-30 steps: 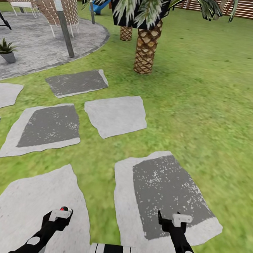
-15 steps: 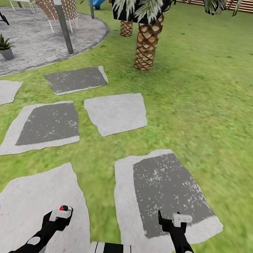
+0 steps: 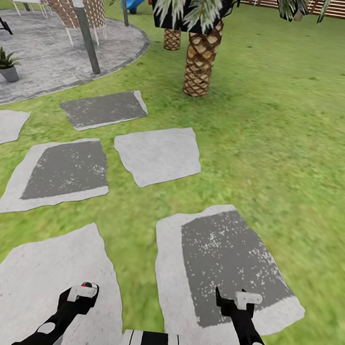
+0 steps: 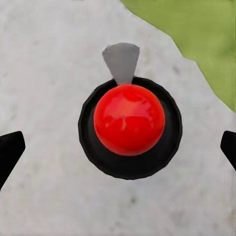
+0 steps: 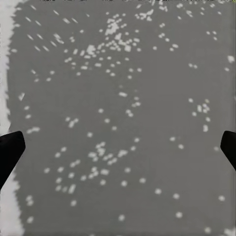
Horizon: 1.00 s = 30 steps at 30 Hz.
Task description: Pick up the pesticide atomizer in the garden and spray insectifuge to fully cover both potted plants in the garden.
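My left gripper (image 3: 84, 292) is low over a pale stepping slab (image 3: 43, 286). Between its fingers stands the pesticide atomizer (image 4: 129, 119), seen end-on as a red knob in a black collar with a grey spout; its red top (image 3: 87, 284) peeks out at the gripper. The stem is hidden. My right gripper (image 3: 236, 299) hangs open and empty over a dark grey slab (image 5: 118, 123). One potted plant (image 3: 7, 65), a small green rosette in a grey pot, stands far off on the round stone patio (image 3: 46, 58).
Several stepping slabs (image 3: 158, 155) lie across the lawn (image 3: 283, 126). A scaly palm trunk (image 3: 199, 63) rises ahead, a second one behind it. A grey post (image 3: 86, 33) and wicker chairs (image 3: 78, 3) stand on the patio. The wooden fence (image 3: 343, 9) closes the far side.
The whole picture has shifted slightly, so the camera has moved a little; since half a second ago it is nearly still. Both grippers keep their poses, with the atomizer still standing unheld between the left one's open fingers.
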### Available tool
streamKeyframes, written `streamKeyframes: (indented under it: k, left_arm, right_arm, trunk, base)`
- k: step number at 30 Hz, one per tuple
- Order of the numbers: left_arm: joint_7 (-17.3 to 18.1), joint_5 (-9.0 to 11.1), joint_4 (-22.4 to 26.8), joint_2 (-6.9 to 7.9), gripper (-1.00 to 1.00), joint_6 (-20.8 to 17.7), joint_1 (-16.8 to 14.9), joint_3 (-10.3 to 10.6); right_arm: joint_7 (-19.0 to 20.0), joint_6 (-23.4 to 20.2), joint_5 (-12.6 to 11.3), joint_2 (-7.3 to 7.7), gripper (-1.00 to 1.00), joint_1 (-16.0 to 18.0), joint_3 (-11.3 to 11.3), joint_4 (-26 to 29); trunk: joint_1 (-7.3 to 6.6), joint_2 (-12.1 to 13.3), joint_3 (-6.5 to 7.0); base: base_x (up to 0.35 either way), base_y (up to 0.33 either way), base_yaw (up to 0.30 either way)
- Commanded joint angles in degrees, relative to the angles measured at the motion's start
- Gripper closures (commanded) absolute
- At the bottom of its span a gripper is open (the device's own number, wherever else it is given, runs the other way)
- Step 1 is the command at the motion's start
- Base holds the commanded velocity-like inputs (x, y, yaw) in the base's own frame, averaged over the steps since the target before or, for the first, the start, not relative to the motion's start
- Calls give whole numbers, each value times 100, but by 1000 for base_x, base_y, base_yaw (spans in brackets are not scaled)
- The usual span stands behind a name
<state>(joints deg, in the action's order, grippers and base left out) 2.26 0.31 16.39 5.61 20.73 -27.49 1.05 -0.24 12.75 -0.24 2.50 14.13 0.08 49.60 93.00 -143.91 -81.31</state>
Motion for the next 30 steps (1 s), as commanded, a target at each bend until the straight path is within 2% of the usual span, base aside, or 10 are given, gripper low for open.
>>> streamKeyframes:
  k: [1, 30]
  left_arm:
    - [11, 4, -5, 2, -100, 18, -2, 9]
    - [35, 4, -6, 2, -100, 27, -2, 9]
  right_arm:
    - [-2, 17, -3, 1, -100, 2, 1, -3]
    - [-2, 17, -3, 0, -100, 2, 1, -3]
  trunk:
    - [-1, -1, 3]
    - [-1, -1, 103]
  base:
    - [0, 0, -11]
    - [0, 0, -11]
